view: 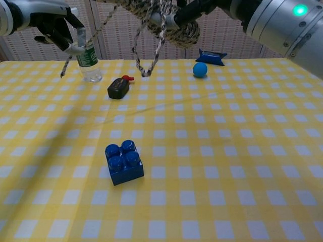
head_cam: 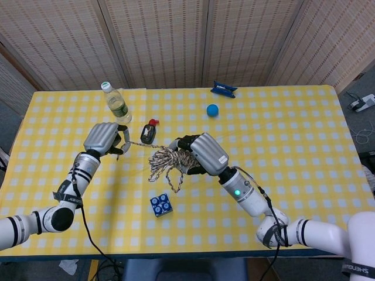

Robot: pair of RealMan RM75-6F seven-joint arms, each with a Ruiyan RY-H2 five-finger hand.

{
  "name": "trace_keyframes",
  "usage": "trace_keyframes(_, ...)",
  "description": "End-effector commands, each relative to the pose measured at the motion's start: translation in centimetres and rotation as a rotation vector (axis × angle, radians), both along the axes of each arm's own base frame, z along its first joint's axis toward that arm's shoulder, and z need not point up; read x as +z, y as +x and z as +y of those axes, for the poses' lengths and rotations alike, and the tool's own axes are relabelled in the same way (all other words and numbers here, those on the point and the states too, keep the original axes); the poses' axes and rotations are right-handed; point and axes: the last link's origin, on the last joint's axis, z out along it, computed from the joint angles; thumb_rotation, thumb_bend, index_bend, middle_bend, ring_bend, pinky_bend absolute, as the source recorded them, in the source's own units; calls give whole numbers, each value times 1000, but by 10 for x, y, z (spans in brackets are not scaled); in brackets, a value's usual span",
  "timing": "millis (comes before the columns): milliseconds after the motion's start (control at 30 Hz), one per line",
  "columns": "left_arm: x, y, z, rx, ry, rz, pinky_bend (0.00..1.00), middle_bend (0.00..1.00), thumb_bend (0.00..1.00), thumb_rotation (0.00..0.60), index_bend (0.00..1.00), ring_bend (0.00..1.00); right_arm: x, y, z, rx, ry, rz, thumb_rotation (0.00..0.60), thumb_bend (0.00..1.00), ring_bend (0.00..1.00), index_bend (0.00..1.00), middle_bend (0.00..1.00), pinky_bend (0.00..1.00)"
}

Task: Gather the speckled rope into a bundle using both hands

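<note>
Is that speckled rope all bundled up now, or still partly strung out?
Partly strung out. The right hand holds a bunched mass of speckled rope, but one strand stretches to the left hand, and loops dangle.

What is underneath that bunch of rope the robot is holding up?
Under the speckled rope, held up by the right hand, lies bare checked tablecloth. A loop dangles free above it. The blue brick sits nearer, not directly beneath.

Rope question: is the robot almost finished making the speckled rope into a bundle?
Mostly. The right hand holds most of the speckled rope coiled in a bundle, lifted off the table. The left hand pinches the loose end, with one strand stretched between the hands. That strand and a loop hanging under the bundle are not yet gathered in.
</note>
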Motion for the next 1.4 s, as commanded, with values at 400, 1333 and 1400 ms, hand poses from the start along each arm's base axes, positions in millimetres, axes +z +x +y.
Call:
trace_keyframes(400,-3,-44,0,111,-39,79,905,952,398,600,715,863,10,-6,-12,-6,-57,-139,600,599,595,696,613,669)
trace_keyframes(1333,34,-8,-49,-339,203,106,905,952,398,600,716,860,-1,10,-26,-238,-225,-16,600,609,595,702,617,669)
trace_keyframes(1400,37,3,-55,-418,225,83,905,952,398,600,718,860,-4,13,-26,-248,-218,-8,600,609,596,702,617,669)
